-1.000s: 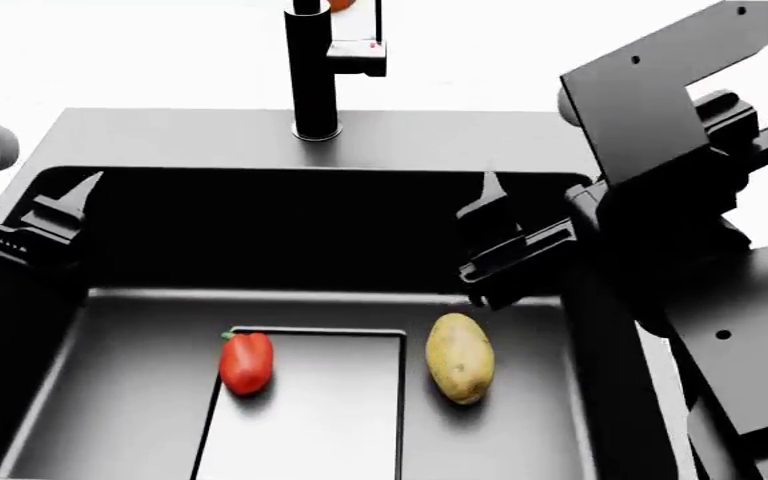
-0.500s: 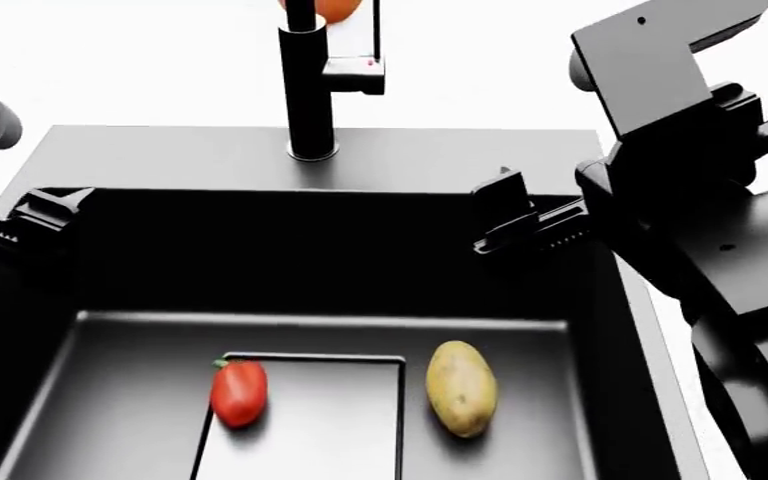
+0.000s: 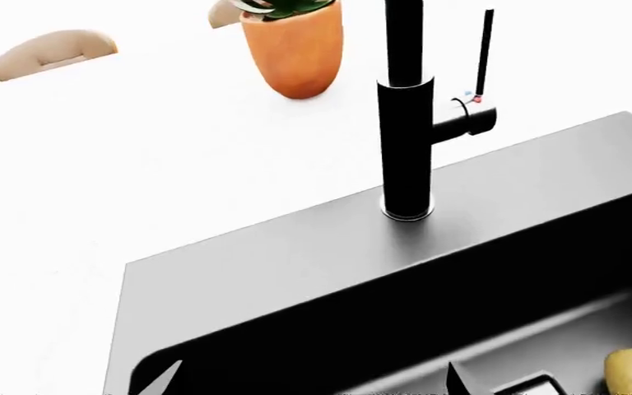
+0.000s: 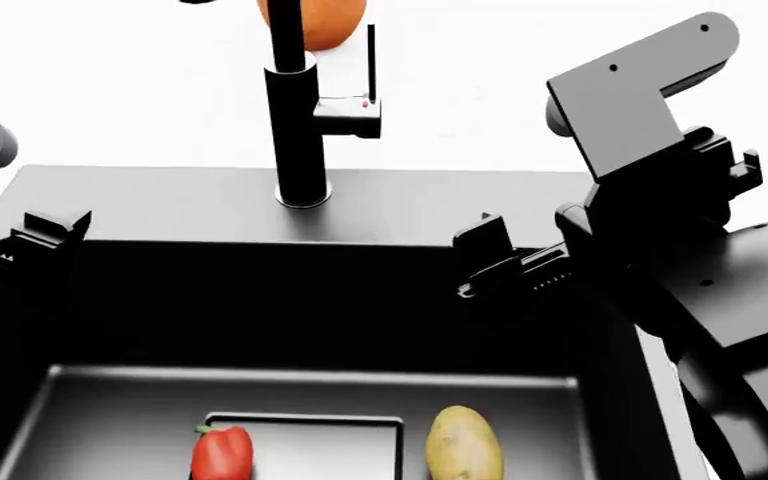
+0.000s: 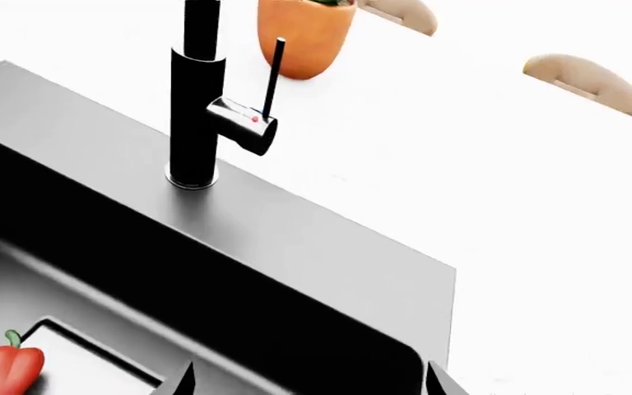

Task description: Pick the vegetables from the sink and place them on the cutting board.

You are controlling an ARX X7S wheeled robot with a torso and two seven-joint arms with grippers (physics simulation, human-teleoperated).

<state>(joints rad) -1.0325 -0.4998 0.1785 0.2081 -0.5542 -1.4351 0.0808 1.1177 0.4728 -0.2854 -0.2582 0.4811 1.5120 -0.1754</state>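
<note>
While both vegetables lie untouched in the basin, the entry reads as follows.

Step in hand: judged as the approach, before any first pick; nothing is held and nothing has been moved to a board.

Left gripper (image 4: 17, 250): hangs over the sink's left rim, above the floor; jaws spread apart, empty.

Right gripper (image 4: 504, 262): hangs at the rear right of the basin, high above the potato; jaws parted, empty.

Large rectangular deep sink with black walls and grey metal floor (image 4: 157, 205): holds two items, both on the floor near its front; a raised rectangular panel (image 4: 324, 445) lies between them.

Small glossy red bell pepper with green stem (image 4: 221, 455): on the sink floor, at the panel's left edge, apart from the potato.

Oval yellow-brown speckled potato (image 4: 464, 445): on the sink floor, just right of the panel, below the right gripper.

Black column faucet with lever (image 4: 297, 120): upright on the rear rim, clear of both arms.

Terracotta-orange plant pot (image 3: 294, 49): on the white counter (image 3: 108, 164) behind the faucet; contents green, cut off by the frame.

Cutting board: not in view in any picture.

Next move calls for: likely a straight descent of the right gripper, jaws kept wide, across the potato's narrow width; the deep black walls leave little side room.
</note>
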